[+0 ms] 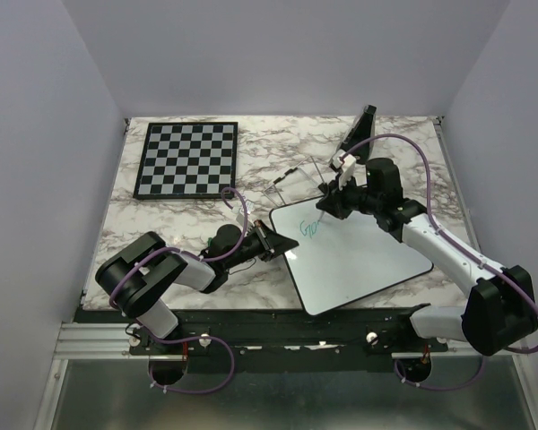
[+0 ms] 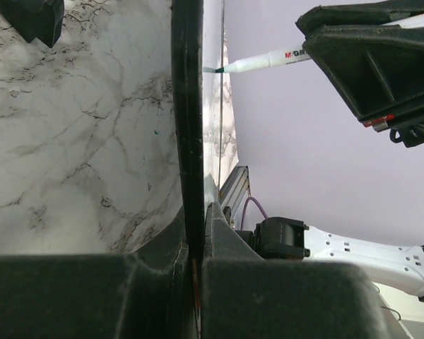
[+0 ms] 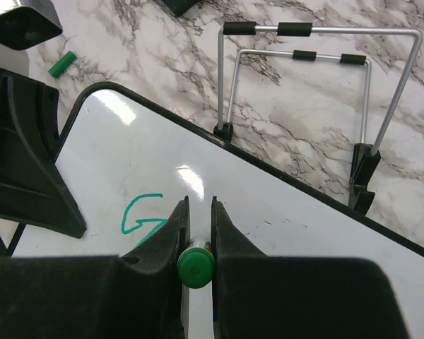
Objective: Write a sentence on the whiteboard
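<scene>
The whiteboard (image 1: 363,264) is held up off the marble counter (image 1: 152,219), and the task is only just under way. The sentence (image 1: 310,230) so far amounts to a green "GO" and perhaps one more stroke, near the whiteboard's far left corner. The rest of the white surface is bare, so, judging by that, nearly all the words remain to be written. The right arm's fingers (image 3: 230,236) are closed tight on a green-ended marker (image 3: 196,268). They hold it tip-down over the whiteboard, right beside the fresh letters. The left wrist view shows the tip at or very near the surface, though actual contact cannot be confirmed. The left arm's fingers (image 1: 270,242) are clamped shut on the whiteboard's left edge, its black rim pinched between them, which looks like a hold to keep it steady under the writing strokes. A small green cap (image 3: 61,63) lies on the counter just off a rounded corner of the whiteboard. A wire stand (image 3: 318,92) rests just beyond the whiteboard's far edge, and a chessboard (image 1: 186,159) sits well apart, off past its far left side.
</scene>
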